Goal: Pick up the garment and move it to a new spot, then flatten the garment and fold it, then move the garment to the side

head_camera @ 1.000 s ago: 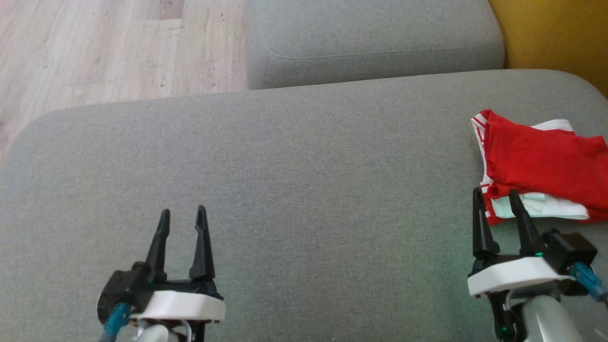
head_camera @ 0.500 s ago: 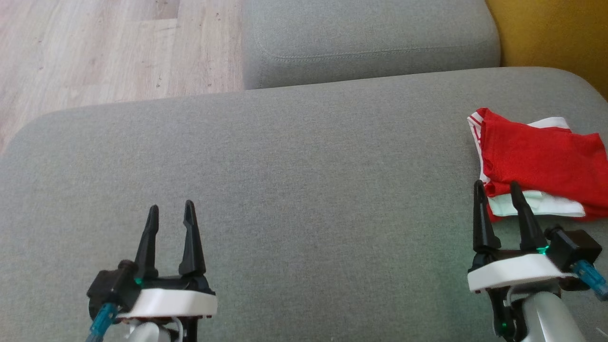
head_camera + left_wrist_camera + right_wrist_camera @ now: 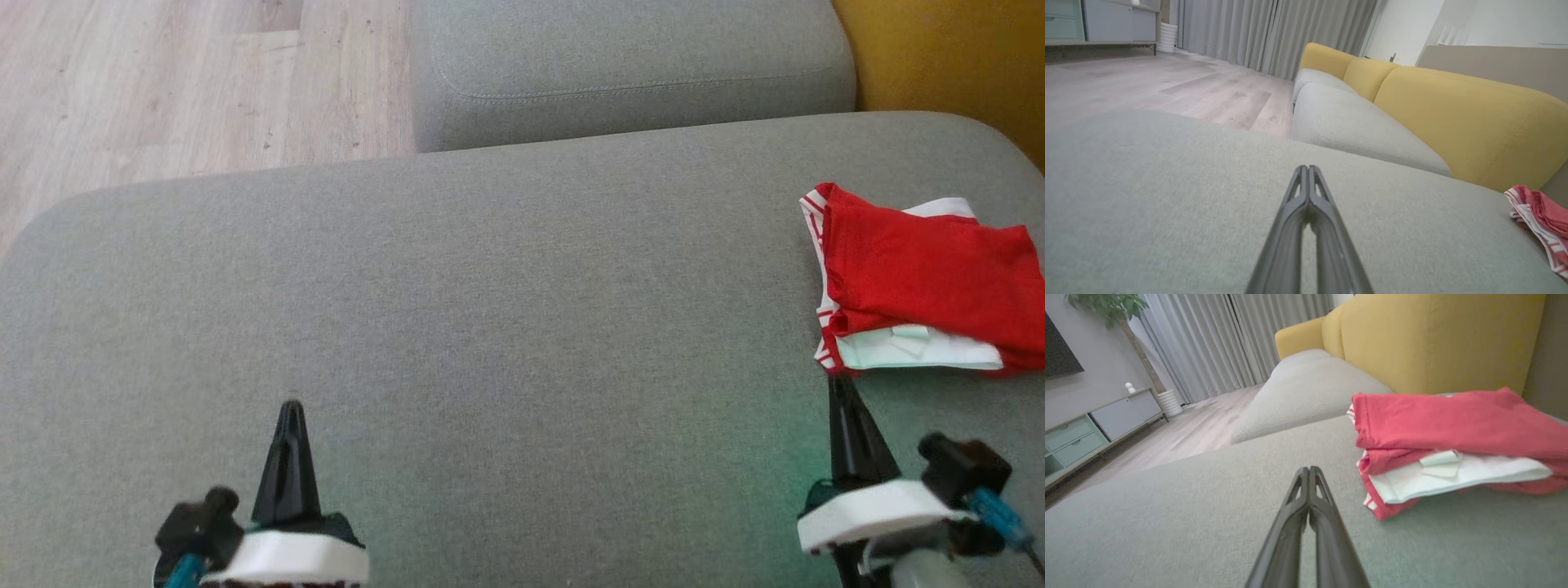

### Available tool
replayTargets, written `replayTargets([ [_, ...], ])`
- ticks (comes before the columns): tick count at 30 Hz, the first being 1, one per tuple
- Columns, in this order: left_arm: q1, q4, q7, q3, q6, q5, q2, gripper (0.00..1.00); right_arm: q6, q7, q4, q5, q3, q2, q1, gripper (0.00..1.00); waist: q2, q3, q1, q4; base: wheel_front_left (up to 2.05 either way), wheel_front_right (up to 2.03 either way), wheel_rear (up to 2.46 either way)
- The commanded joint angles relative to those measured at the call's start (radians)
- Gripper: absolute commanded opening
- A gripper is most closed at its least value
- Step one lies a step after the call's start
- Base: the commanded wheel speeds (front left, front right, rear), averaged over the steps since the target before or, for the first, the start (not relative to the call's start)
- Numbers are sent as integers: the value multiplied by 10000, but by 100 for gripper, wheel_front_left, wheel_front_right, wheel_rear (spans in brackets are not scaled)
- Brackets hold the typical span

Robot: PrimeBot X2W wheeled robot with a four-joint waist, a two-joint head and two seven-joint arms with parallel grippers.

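Progress: the garment (image 3: 922,269) lies folded at the right end of the grey sofa seat (image 3: 490,310); the task looks complete.
Remaining: seemingly nothing.
Pincers: left pincer (image 3: 290,412) and right pincer (image 3: 838,385) are both closed tight, empty and clear of the cloth.
Room: wooden floor (image 3: 163,82), yellow backrest (image 3: 1453,118), grey curtains (image 3: 1274,32).

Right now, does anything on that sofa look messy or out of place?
Nothing much. The garment lies folded near the right edge of the seat, a little uneven: a white layer pokes out under the red one. Nothing looks spilled or torn.
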Motion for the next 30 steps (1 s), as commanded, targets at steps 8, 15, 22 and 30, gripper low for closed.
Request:
replayTargets([
  [8, -387, -287, 219, 200, -75, -851, 5, 0, -1, 239, -371, 978, -97, -10, -404, 0, 0, 10, 0, 12, 0, 0, 0],
  [15, -435, -284, 427, 346, -132, -1539, 8, 0, -1, 441, -432, 1742, -163, -12, -428, 0, 0, 19, 0, 21, 0, 0, 0],
  [22, -483, -281, 633, 492, -188, -2224, 11, 0, -1, 642, -489, 2501, -231, -15, -456, 0, 0, 28, 0, 30, 0, 0, 0],
  [30, -546, -277, 899, 681, -261, -3108, 14, 0, -2, 904, -561, 3482, -319, -18, -494, 0, 0, 39, 0, 41, 0, 0, 0],
])
